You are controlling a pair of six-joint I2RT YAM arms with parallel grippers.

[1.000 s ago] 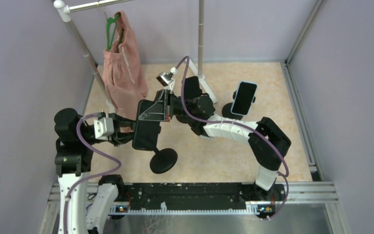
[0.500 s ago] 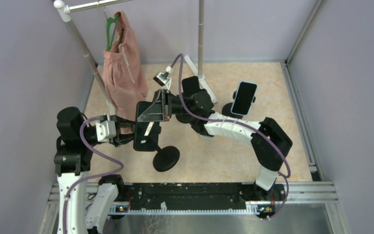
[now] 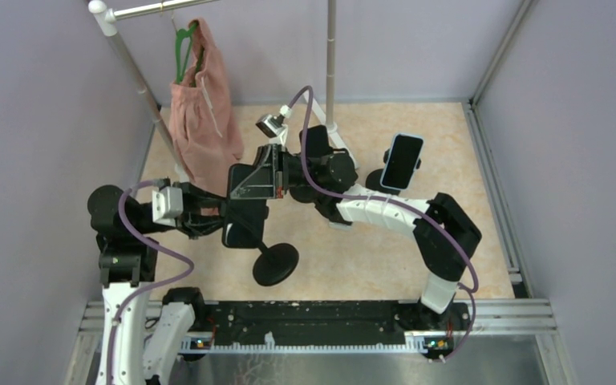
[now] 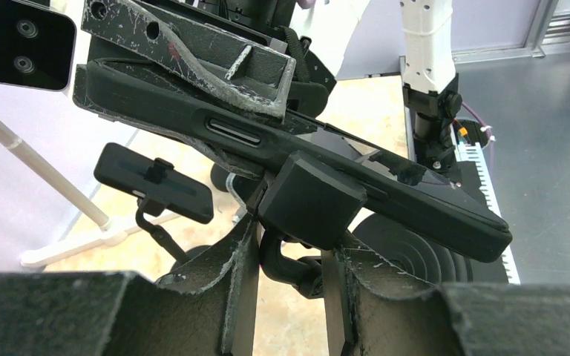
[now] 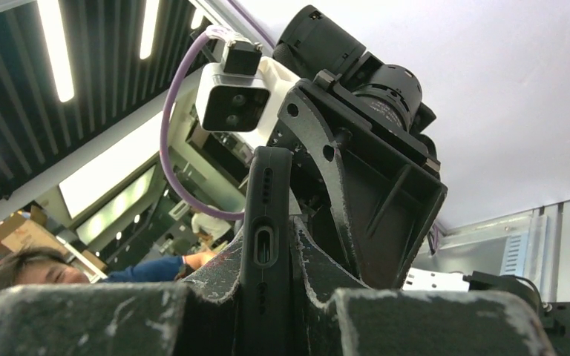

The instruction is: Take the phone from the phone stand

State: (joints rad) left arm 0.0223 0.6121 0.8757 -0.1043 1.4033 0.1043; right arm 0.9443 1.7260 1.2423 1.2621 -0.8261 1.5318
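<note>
Grips set: right end effector (image 5: pixel 271 256) clamps the phone (image 5: pixel 266 200), left end effector (image 4: pixel 289 252) clamps the stand (image 4: pixel 312 196) by its neck, but the phone looks seated there, so pulling apart remains.

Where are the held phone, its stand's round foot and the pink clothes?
held phone (image 4: pixel 230 133): left wrist view, side edge by button.
stand's round foot (image 3: pixel 276 265): top view, disc's middle.
pink clothes (image 3: pixel 204 120): top view, cloth's middle.
</note>
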